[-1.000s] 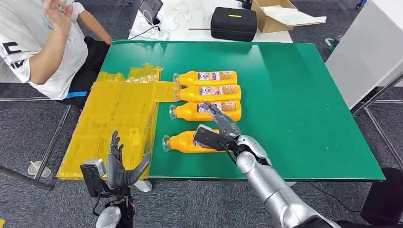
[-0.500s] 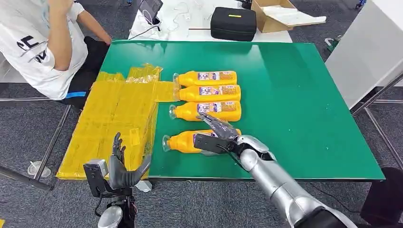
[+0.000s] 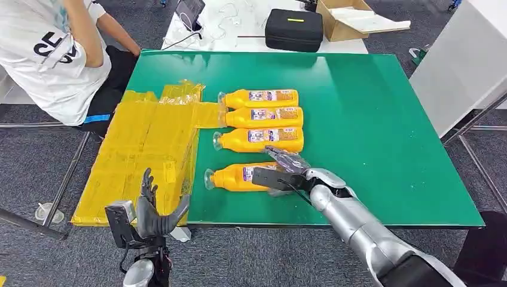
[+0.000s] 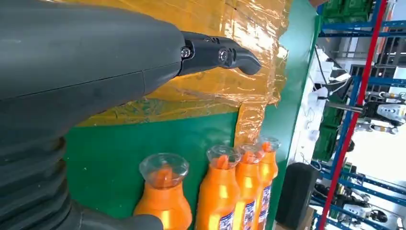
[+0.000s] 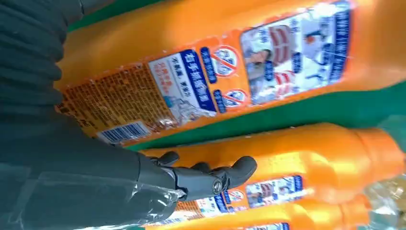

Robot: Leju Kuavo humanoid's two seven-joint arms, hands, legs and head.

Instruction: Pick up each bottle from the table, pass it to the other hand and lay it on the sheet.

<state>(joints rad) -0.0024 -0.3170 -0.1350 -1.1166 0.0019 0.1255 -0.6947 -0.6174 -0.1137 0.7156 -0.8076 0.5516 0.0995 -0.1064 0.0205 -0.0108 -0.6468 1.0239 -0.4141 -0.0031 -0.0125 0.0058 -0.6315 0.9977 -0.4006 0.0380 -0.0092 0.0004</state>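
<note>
The right robot hand (image 3: 281, 171) reaches out low over the green table (image 3: 370, 131). Its fingers are spread over the label end of the nearest bottle (image 3: 239, 177), with its thumb on the near side. The hand is not gripping the bottle. This bottle lies on its side right under the hand, its long side going across the table, and its clear cap points toward the yellow sheet (image 3: 146, 149). Three more bottles (image 3: 260, 117) lie just past the hand, pointing the same way. The left robot hand (image 3: 152, 212) is raised by the near edge of the sheet, fingers apart and holding nothing.
</note>
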